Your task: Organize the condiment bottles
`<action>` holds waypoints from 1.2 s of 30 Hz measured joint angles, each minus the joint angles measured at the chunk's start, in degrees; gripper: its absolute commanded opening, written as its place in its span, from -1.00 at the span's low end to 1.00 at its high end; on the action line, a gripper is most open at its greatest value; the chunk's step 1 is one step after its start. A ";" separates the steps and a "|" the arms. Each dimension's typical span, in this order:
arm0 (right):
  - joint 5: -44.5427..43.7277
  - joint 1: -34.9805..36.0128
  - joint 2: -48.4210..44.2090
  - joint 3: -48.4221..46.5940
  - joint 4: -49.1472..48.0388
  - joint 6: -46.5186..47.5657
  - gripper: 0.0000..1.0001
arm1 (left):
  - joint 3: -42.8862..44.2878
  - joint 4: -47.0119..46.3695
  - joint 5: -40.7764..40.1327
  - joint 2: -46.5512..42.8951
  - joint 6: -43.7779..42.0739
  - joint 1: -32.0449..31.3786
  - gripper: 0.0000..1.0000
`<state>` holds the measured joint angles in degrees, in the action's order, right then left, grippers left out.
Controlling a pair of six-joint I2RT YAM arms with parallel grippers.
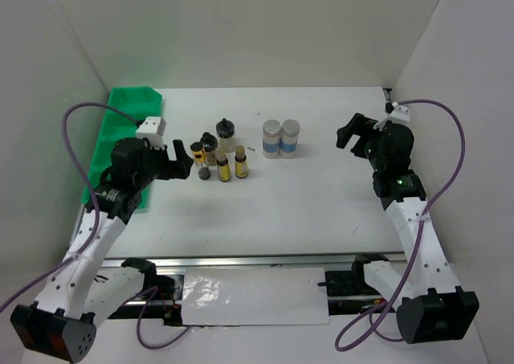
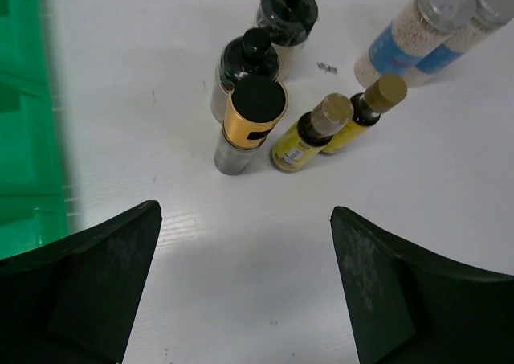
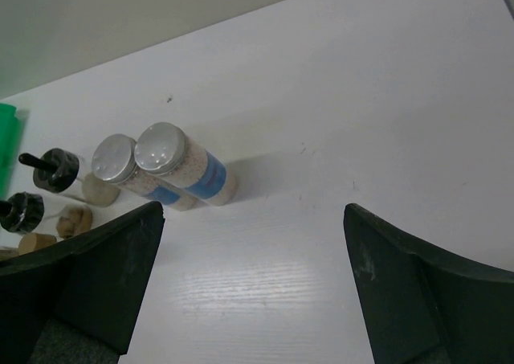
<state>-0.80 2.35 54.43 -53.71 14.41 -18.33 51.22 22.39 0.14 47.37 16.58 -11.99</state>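
The condiment bottles stand in a cluster mid-table. Two dark bottles with yellow labels and tan caps are in front. A gold-banded black-capped bottle, a black-capped one and a clear bottle with a black pourer stand behind. Two silver-lidded, blue-labelled jars stand side by side to their right, and show in the right wrist view. My left gripper is open and empty, just left of the cluster. My right gripper is open and empty, well right of the jars.
A green compartment tray lies along the left wall, behind my left arm; its edge shows in the left wrist view. A tiny dark speck lies on the table between the cluster and the jars. White walls enclose three sides.
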 measured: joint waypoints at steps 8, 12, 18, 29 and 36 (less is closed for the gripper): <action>1.73 0.00 -0.46 2.71 -0.74 -0.70 1.00 | -0.98 -3.78 2.82 9.62 -2.95 0.04 0.97; 1.73 0.00 -0.44 2.75 -0.92 -0.76 1.00 | -0.98 -6.40 2.84 12.96 -2.93 0.02 0.97; 1.27 0.00 -0.46 4.04 -1.33 -1.36 1.00 | 0.35 -8.79 1.25 20.06 -3.15 -1.05 0.97; -1.97 0.00 -2.54 4.33 -1.07 -1.55 1.00 | 4.85 -12.66 -4.44 28.22 -2.58 -4.37 0.91; -3.61 0.00 -3.37 4.33 -0.33 -1.07 1.00 | 5.07 -14.10 -8.26 31.08 -0.52 -5.99 0.66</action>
<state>-4.40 2.35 51.07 -49.39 14.09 -19.40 56.29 8.29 -8.12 78.46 16.05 -17.98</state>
